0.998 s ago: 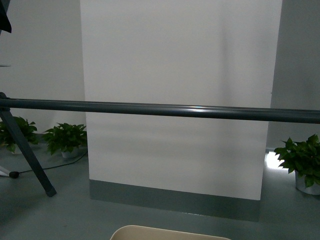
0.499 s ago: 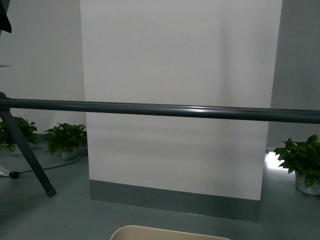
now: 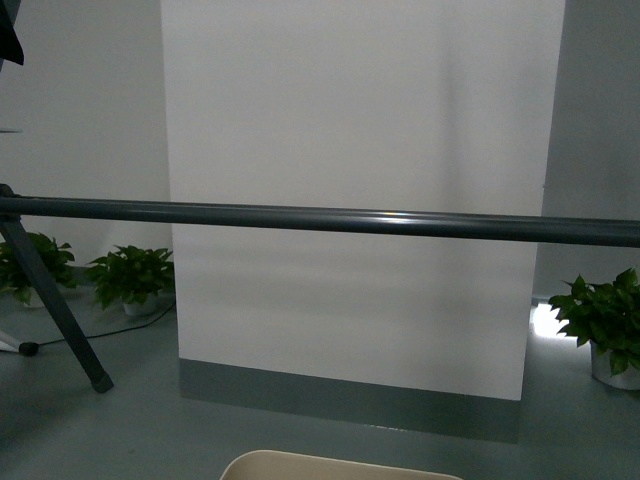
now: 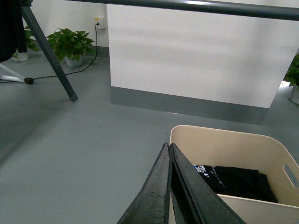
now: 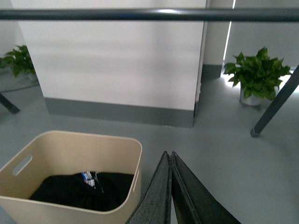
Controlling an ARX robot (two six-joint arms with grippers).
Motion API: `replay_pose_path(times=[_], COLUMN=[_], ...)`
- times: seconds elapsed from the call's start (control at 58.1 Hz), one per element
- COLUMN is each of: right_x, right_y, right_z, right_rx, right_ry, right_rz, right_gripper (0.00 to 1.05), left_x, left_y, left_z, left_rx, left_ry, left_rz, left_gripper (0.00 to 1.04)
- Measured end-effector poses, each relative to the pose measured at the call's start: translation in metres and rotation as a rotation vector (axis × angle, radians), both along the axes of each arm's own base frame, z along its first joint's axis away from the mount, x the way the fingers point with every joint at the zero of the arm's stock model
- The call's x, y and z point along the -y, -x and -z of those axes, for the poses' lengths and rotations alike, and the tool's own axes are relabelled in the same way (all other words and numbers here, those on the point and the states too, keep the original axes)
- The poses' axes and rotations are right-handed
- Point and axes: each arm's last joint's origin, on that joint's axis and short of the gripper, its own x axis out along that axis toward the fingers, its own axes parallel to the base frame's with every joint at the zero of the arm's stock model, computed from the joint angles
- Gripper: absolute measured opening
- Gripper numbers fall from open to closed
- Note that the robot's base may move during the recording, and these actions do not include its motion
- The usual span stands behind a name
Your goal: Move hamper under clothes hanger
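1. My hamper (image 5: pixel 70 154): smooth beige plastic, matt with a faint sheen on the rolled rim.
2. Black cloth (image 5: pixel 79 189) inside it: soft, matt fabric with a small print.
3. Clothes hanger (image 3: pixel 320 220) bar: dark grey metal, smooth, semi-gloss highlight.
4. Floor (image 4: pixel 70 149): grey, smooth, slightly reflective.
5. My gripper fingers (image 4: pixel 159 186): black, matt.

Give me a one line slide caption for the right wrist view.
Shut right gripper beside the beige hamper holding dark clothes, clothes hanger bar overhead.

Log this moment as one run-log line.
hamper: on floor, dark clothes inside | clothes hanger: bar beyond hamper | left gripper: shut, empty | right gripper: shut, empty
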Motion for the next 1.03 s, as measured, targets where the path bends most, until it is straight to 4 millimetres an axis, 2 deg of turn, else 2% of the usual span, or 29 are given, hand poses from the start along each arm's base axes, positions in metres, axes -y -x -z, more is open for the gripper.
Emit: replay_pose_path(times=[0.361, 0.465, 0.551, 0.637, 0.861, 0.912, 0.981, 1.033], right_x=[0.000, 0.000, 0.000, 0.000, 0.000, 0.000, 0.000, 0.000], right_y=[0.001, 0.001, 0.001, 0.001, 0.001, 0.001, 0.001, 0.001], right_z=[0.000, 0.000, 0.000, 0.000, 0.000, 0.000, 0.000, 0.000], right_rx=[0.006, 0.006, 0.006, 0.006, 0.006, 0.006, 0.006, 0.006], right_ry=[0.000, 0.000, 0.000, 0.000, 0.000, 0.000, 0.000, -0.001], right_rz=[0.000, 0.000, 0.000, 0.000, 0.000, 0.000, 0.000, 0.000], right_gripper=[0.02, 0.05, 0.19, 0.40, 0.73, 0.84, 0.99, 0.96], left_x=[0.000, 0.000, 0.000, 0.000, 0.000, 0.000, 0.000, 0.000], left_y=[0.013, 0.013, 0.013, 0.013, 0.013, 0.013, 0.013, 0.013], left_z=[0.003, 0.003, 0.003, 0.003, 0.003, 0.003, 0.003, 0.003], left_rx=[-0.008, -0.006, -0.006, -0.006, -0.006, -0.006, -0.006, -0.006], left_ry=[0.000, 0.000, 0.000, 0.000, 0.000, 0.000, -0.001, -0.001], left_rz=[0.000, 0.000, 0.000, 0.000, 0.000, 0.000, 0.000, 0.000], left_gripper=[0.03, 0.20, 0.34, 0.56, 0.90, 1.00, 0.98, 0.98])
